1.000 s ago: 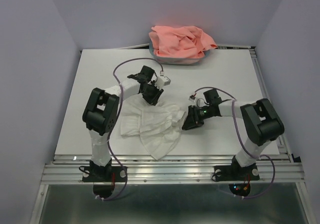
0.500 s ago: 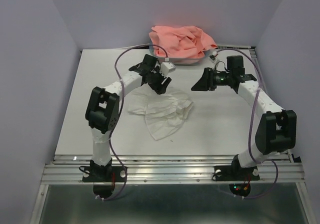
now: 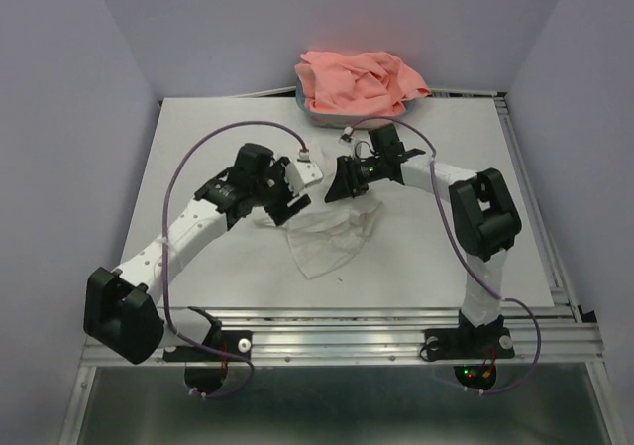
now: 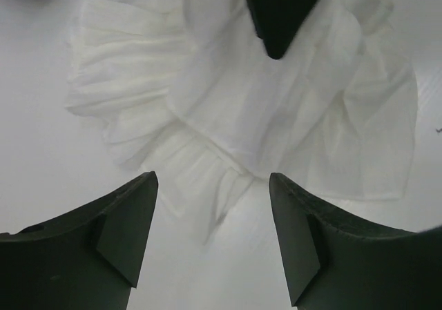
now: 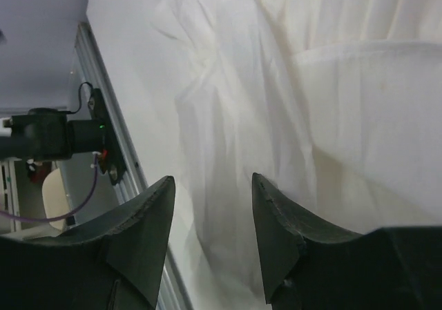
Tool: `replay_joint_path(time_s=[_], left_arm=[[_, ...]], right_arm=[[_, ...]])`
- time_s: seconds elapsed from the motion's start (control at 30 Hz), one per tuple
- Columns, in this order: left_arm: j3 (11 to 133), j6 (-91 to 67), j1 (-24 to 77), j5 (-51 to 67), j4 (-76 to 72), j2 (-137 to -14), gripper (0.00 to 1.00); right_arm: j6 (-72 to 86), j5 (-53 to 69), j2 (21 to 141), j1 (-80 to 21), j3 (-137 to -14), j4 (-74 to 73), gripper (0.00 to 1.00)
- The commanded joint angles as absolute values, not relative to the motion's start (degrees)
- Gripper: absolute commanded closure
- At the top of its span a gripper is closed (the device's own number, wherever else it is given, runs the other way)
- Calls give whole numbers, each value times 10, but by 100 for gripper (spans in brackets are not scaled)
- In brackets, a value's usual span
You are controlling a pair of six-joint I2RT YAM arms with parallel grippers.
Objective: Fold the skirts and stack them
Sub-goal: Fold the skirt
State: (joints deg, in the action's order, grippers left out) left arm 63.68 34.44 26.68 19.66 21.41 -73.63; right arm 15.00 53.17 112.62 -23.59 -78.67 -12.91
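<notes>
The white, finely pleated cloth skirt [image 3: 322, 242] lies crumpled near the middle of the pale surface [image 3: 198, 148]. Its broader span runs roughly left to right, and one tapering flap points toward the near edge. Its pleated layers overlap unevenly, with a ruffled edge toward the left arm's side. The left end effector [image 4: 213, 182] hangs well above the skirt's left portion. Its two dark fingers [image 4: 128, 234] are spread wide and nothing is gripped between them. The right end effector [image 5: 213, 182] is over the skirt's far right part, close to the left one, with its fingers moderately apart. They hold nothing, and only cloth shows below the gap. In the left wrist view the right end effector's dark tip shows over the far edge of the cloth. At the far edge of the surface stands a teal translucent plastic tub [image 3: 319, 116]. It is filled by the larger salmon-pink cloth skirt [image 3: 357, 80], which is bunched in gathered folds, spills over the rim and hides most of the tub.
</notes>
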Motion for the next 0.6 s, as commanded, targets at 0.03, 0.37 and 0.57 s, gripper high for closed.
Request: replay_joint_path(time_s=[0.03,0.37,0.57], left_arm=[[529,424,370,171,265,-713,23],[453,425,482,128,178,-766,23],[451,417,504,112,121,-831,23]], right_arm=[[86,476,1190,-231,-841,-181,48],[66,461,1180,-231,-746,-195,50],[90,468,1132,-231,-765,-199,47]])
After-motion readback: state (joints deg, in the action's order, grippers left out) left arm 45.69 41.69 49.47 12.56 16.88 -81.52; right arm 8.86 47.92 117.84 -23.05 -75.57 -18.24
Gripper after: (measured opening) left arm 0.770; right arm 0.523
